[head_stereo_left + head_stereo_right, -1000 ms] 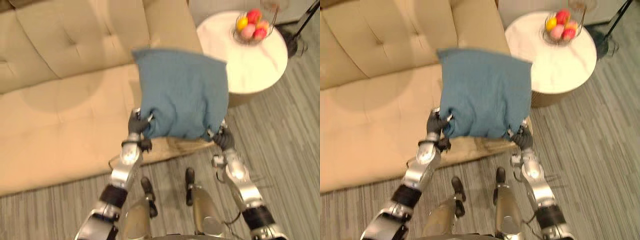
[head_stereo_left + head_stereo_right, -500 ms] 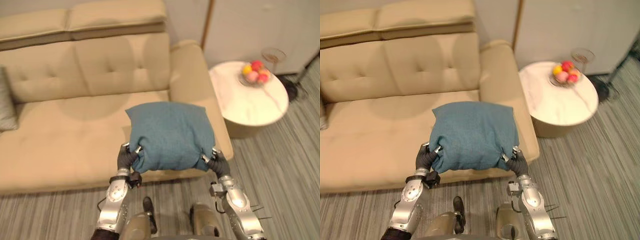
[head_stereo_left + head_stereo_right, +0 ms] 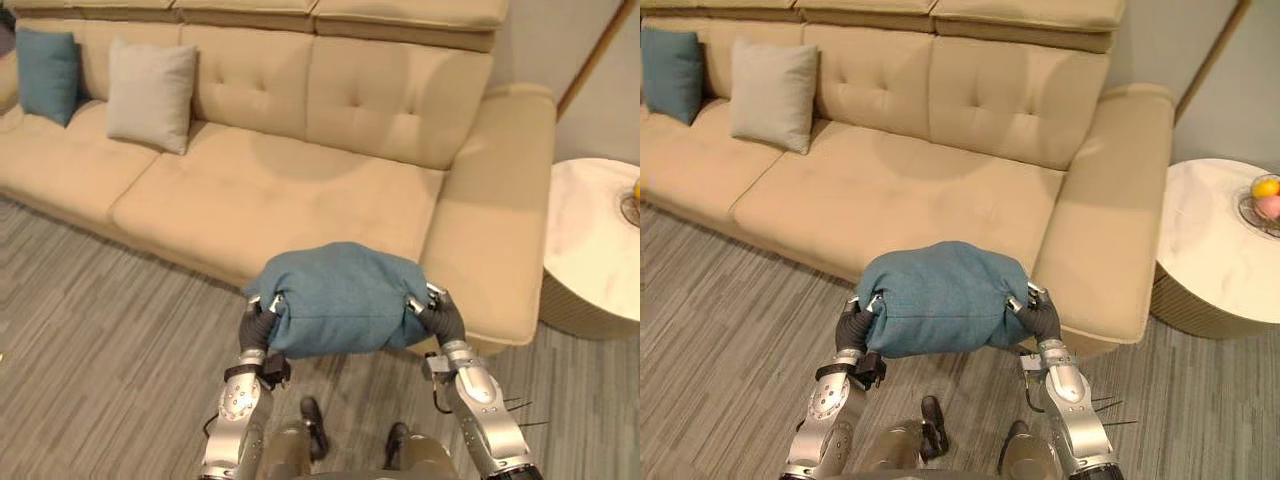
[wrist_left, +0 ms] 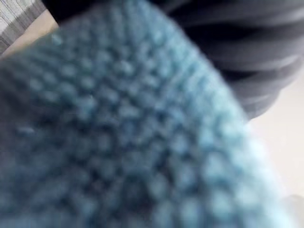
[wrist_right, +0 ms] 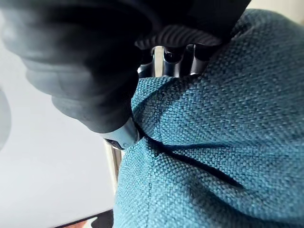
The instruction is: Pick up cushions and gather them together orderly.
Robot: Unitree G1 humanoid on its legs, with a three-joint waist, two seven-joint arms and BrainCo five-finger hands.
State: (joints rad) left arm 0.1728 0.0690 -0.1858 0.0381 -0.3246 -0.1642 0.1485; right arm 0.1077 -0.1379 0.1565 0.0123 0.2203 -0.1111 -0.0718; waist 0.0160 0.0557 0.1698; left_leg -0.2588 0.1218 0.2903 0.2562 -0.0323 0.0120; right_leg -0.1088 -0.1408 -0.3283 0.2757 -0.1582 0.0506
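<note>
Near cushion (image 3: 338,300) hangs before the sofa (image 3: 300,190), end cushion (image 3: 47,72) and next cushion (image 3: 150,93) on its left seat, table (image 3: 595,240) at right.

A long beige sofa (image 3: 300,200) stands on a grey wood-grain floor (image 3: 90,330), its seat bare along most of its length. Two cushions stand upright at its far left end, leaning against the backrest: a teal cushion (image 3: 47,60) nearest the end and a grey cushion (image 3: 150,93) just beside it, the two close together. Just beside the sofa's right arm, a round white side table (image 3: 1215,250) stands on the same floor, and near its far edge sits a wire bowl (image 3: 1244,208) holding yellow and pink fruit (image 3: 1266,187).
</note>
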